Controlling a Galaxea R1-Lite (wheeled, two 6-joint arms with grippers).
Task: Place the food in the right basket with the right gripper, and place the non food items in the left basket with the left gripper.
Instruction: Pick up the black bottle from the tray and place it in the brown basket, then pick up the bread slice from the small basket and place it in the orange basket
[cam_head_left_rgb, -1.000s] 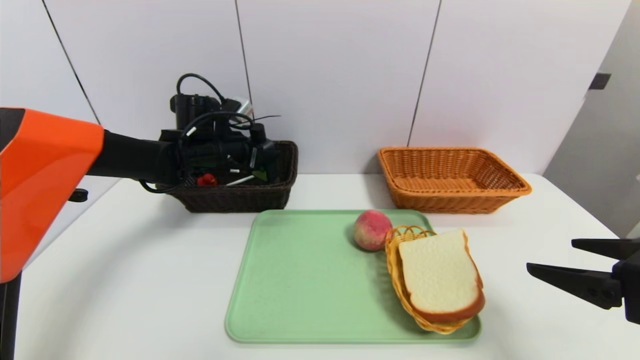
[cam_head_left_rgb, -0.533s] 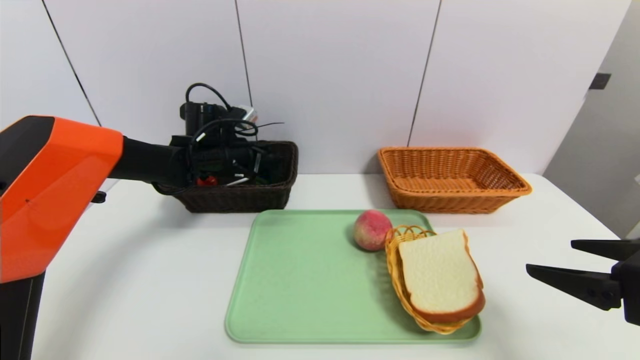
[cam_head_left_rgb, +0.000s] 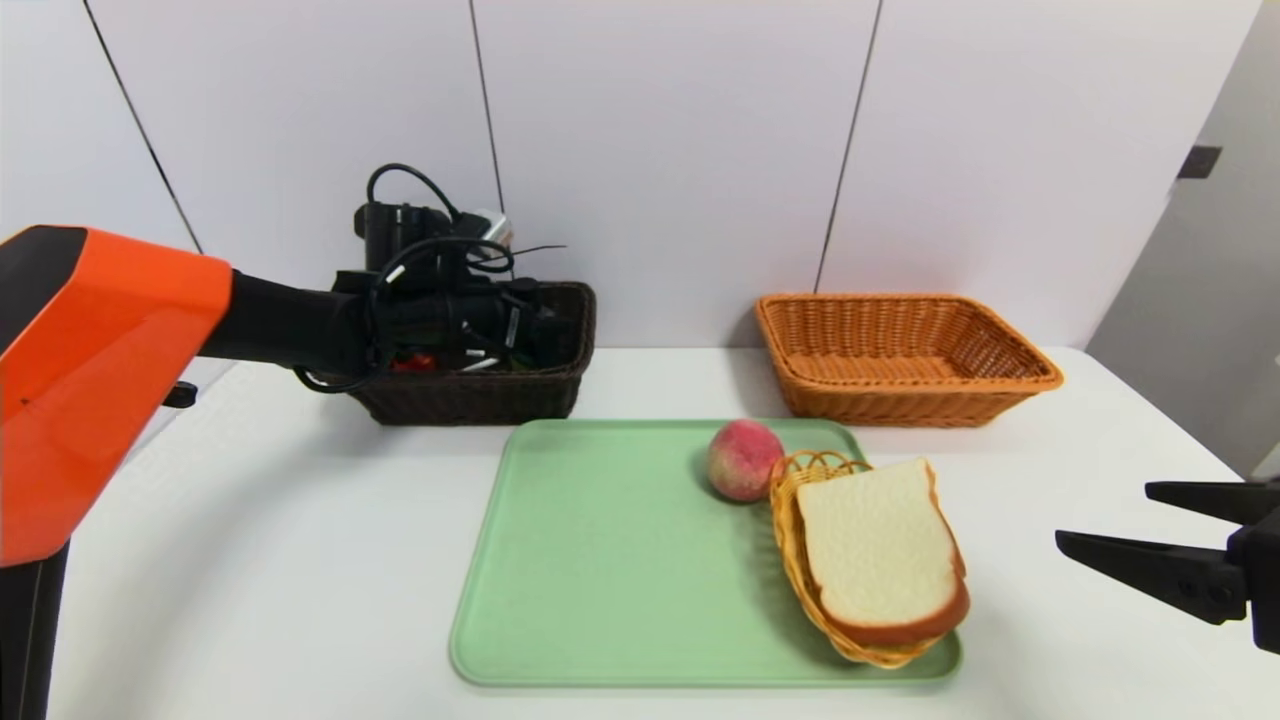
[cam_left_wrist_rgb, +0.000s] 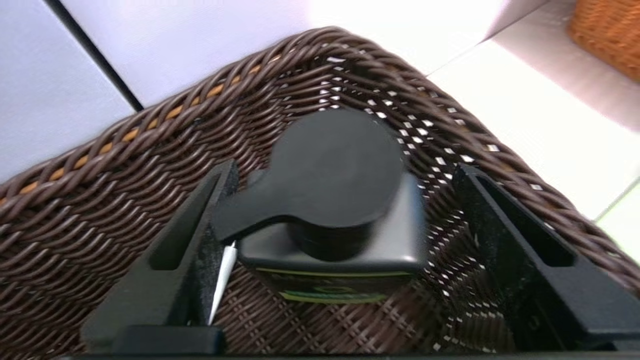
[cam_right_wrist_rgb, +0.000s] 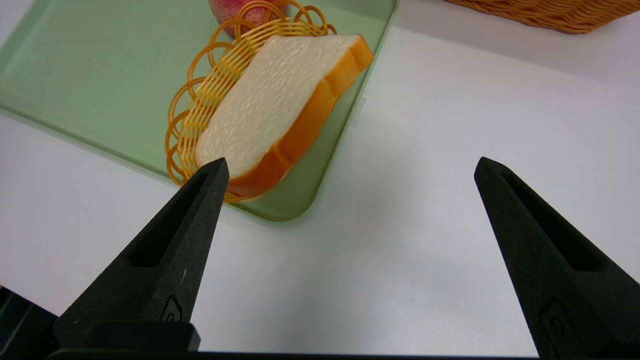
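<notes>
Drawing our spread left gripper (cam_left_wrist_rgb: 345, 166) straight back, frame left, we'd avoid tipping the bottle (cam_left_wrist_rgb: 332, 290). Our right gripper (cam_head_left_rgb: 1104, 514) idles lower right, jaws apart

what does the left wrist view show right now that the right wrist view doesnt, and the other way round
Only the left wrist view: the dark brown wicker basket, a black bottle with a round black cap inside it between the open jaws of the black left tool, and a thin white stick.

Only the right wrist view: the thick white bread slice with tan crust in the small yellow scalloped wicker dish, the pink-red peach and the open black right tool.

Both: part of the orange-tan wicker basket.
</notes>
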